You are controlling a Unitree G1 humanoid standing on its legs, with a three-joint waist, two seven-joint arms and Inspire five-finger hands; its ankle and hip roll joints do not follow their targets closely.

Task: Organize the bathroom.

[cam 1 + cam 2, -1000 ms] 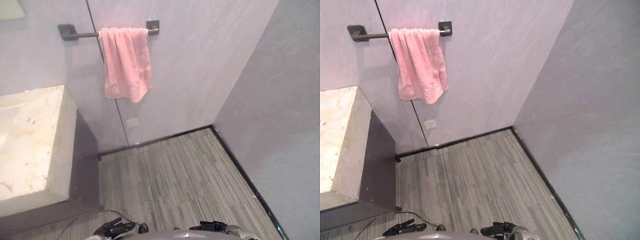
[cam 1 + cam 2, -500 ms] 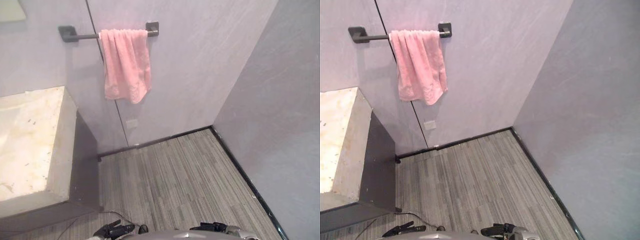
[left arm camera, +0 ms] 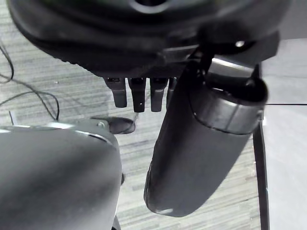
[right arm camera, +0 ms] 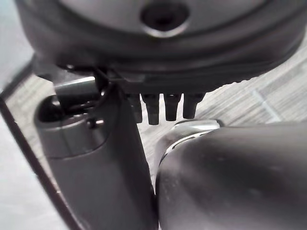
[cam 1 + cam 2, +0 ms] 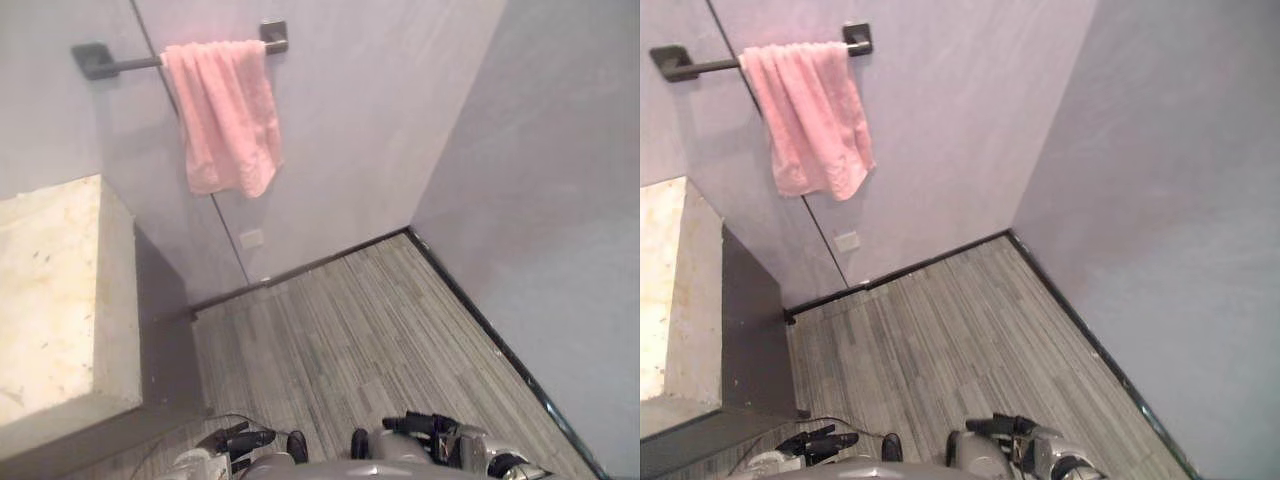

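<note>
A pink towel point(image 5: 225, 115) hangs bunched over the right half of a dark towel bar point(image 5: 110, 65) on the grey wall, its lower edge uneven. Both hands hang low by my sides, far below the towel. My left hand point(image 5: 238, 440) has straight fingers point(image 3: 136, 94) and holds nothing, with its thumb point(image 3: 201, 143) beside them over the floor. My right hand point(image 5: 420, 427) is likewise open, its fingers point(image 4: 165, 108) straight and its thumb point(image 4: 91, 167) clear of anything.
A pale stone counter point(image 5: 50, 290) on a dark cabinet point(image 5: 165, 340) stands at the left against the wall. Grey striped flooring point(image 5: 360, 320) runs to a corner, where a second grey wall point(image 5: 560, 220) closes off the right side. A small white plate point(image 5: 252, 238) sits low on the wall.
The whole picture has shifted left and slightly up, so the camera has turned right. The towel hangs as before. Both hands show a little more at the bottom edge.
</note>
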